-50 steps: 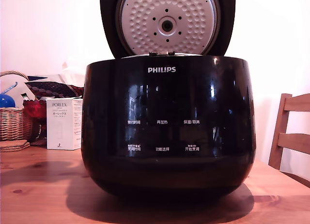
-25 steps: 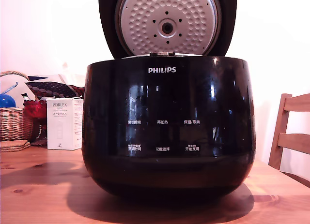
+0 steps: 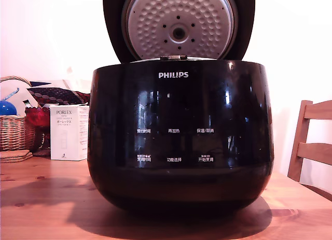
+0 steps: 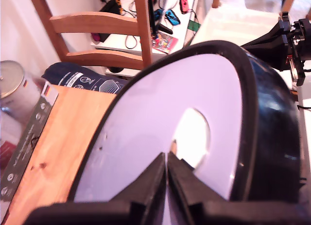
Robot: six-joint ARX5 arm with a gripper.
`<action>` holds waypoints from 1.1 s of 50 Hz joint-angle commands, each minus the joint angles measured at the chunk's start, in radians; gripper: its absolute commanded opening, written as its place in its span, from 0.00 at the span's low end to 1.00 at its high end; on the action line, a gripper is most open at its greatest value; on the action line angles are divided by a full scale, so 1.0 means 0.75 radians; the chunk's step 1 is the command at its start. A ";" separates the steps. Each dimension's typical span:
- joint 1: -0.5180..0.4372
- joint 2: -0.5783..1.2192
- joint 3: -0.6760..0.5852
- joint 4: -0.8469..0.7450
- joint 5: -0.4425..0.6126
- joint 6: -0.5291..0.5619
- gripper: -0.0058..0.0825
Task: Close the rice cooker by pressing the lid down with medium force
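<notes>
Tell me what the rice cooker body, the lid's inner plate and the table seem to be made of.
Rice cooker body: glossy black, probably plastic; it mirrors the room. Lid inner plate: matte silvery metal by its look, dimpled with small holes. Table: wood with a smooth finish, showing grain and knots.

One rice cooker (image 3: 179,136) stands on the one wooden table (image 3: 41,203), with one lid (image 3: 179,25) raised above it. Six white button labels show on its front. Beside it are one white box (image 3: 69,132), one wicker basket (image 3: 15,131) and one blue ball (image 3: 7,108). One wooden chair (image 3: 310,146) shows at the exterior view's right. Two claws appear in the wrist view.
</notes>
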 commanded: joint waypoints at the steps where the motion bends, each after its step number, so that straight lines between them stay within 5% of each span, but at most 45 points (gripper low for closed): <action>1: -0.005 -0.048 -0.088 0.032 -0.007 -0.033 0.04; 55: 0.003 -0.550 -1.077 0.828 -0.071 -0.548 0.04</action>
